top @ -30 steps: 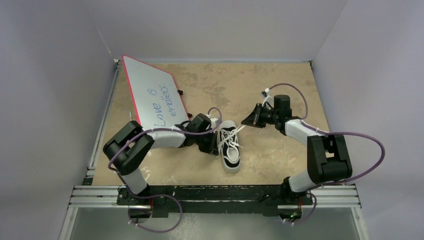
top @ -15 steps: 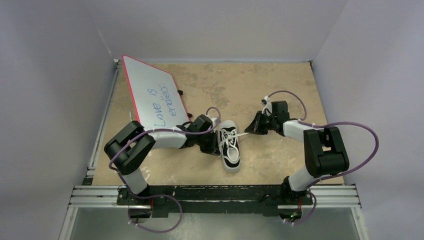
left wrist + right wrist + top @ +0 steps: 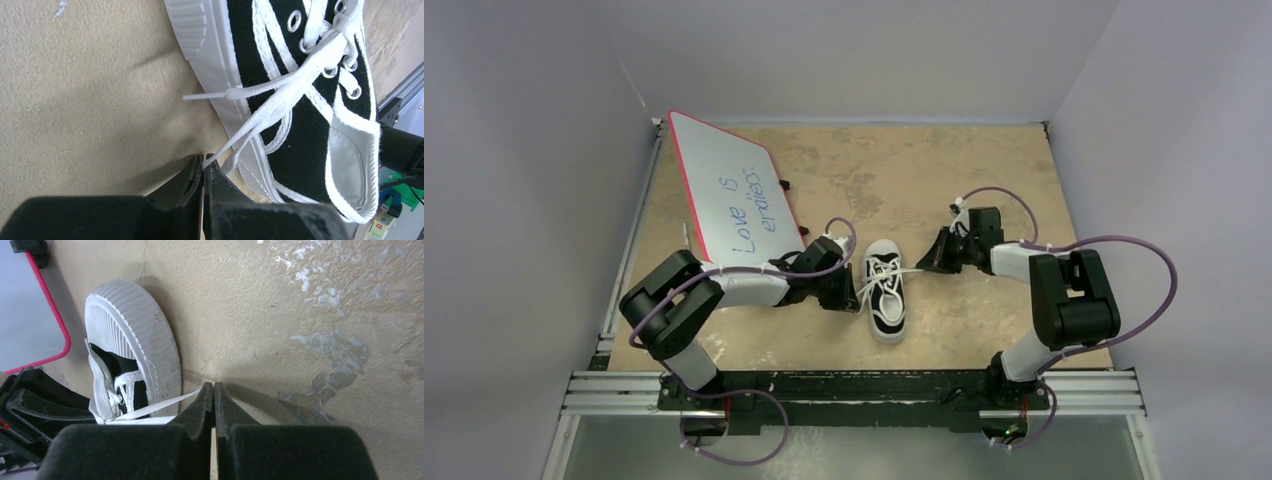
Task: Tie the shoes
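**Lace pinched beside the sneaker's sole**

The left gripper (image 3: pixel 204 162) is closed, its tips clamping a white lace (image 3: pixel 260 117) just beside the white sole of the sneaker (image 3: pixel 243 35). The lace runs straight up to the sneaker's eyelets. A second lace end (image 3: pixel 210 95) juts past the sole over the tan table (image 3: pixel 90 90).

Sneaker (image 3: pixel 310 135) toe cut off by top edge; whiteboard (image 3: pixel 25 305) cropped left in the right wrist view.

Red-framed whiteboard (image 3: pixel 729 190) propped tilted at far left, blue handwriting starting "Love is". Tan worktop (image 3: pixel 874 165), pale worn patches. Aluminium rail (image 3: pixel 854 392) along near edge.
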Controlling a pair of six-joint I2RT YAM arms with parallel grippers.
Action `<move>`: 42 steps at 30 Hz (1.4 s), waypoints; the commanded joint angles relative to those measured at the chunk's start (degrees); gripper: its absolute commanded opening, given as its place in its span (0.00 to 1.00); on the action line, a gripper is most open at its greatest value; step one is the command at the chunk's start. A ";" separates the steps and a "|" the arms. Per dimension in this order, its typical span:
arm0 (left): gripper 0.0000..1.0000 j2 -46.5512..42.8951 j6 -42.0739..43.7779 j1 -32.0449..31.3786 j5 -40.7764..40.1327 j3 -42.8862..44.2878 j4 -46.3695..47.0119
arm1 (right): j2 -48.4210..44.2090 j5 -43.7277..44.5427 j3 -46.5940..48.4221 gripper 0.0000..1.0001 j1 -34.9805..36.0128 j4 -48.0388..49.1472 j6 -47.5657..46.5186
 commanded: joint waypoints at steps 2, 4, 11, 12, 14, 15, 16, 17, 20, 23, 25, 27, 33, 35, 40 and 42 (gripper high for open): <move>0.00 2.57 2.44 -0.48 -9.86 -3.83 -13.40 | 0.31 3.85 0.35 0.00 -1.22 1.44 -2.21; 0.00 2.53 3.56 -0.30 -7.08 -2.07 -13.86 | -0.34 4.36 2.60 0.00 -1.08 -0.61 -4.15; 0.37 -5.93 3.30 -0.18 -9.63 1.99 -18.01 | -12.44 3.84 10.38 0.48 -0.33 -14.89 -11.27; 0.39 -7.47 3.30 -0.23 -9.89 2.37 -18.59 | -12.94 3.37 11.55 0.50 -0.33 -17.96 -12.84; 0.42 -11.38 3.63 -0.18 -9.69 3.05 -19.67 | -15.24 4.09 12.89 0.53 -0.34 -22.30 -15.15; 0.43 -13.05 4.14 -0.20 -10.31 3.66 -20.72 | -16.76 4.43 13.15 0.54 -0.35 -24.70 -15.86; 0.43 -14.84 4.63 -0.16 -10.79 4.43 -22.14 | -18.28 4.67 13.48 0.55 -0.41 -26.66 -15.72; 0.44 -16.32 5.22 -0.19 -11.63 5.22 -23.58 | -19.88 6.24 13.98 0.57 -0.44 -28.65 -16.27; 0.45 -20.32 6.93 -0.21 -12.81 8.57 -28.04 | -25.24 11.07 16.03 0.64 -0.44 -34.01 -16.49; 0.46 -22.58 8.96 -0.11 -14.67 13.23 -33.60 | -31.48 15.55 18.89 0.77 -0.44 -37.51 -14.97; 0.47 -23.51 11.04 -0.13 -16.88 16.58 -38.51 | -34.94 19.01 21.87 0.96 -0.44 -39.25 -13.39; 0.50 -24.57 11.93 -0.02 -18.10 18.37 -40.52 | -36.83 23.12 26.70 0.99 -0.44 -42.05 -13.56; 0.54 -21.68 14.97 -0.02 -15.44 19.43 -39.48 | -35.94 23.32 33.84 0.99 -0.44 -45.10 -14.72; 0.55 -24.87 15.36 0.01 -15.53 19.96 -35.08 | -35.59 25.41 36.01 0.99 -0.43 -45.99 -13.55; 0.57 -28.97 18.62 0.02 -21.29 32.83 -33.91 | -38.84 28.82 44.87 0.99 -0.43 -46.96 -12.14; 0.57 -28.90 19.93 -0.04 -25.33 40.94 -35.77 | -38.97 30.41 50.59 0.99 -0.44 -48.97 -12.74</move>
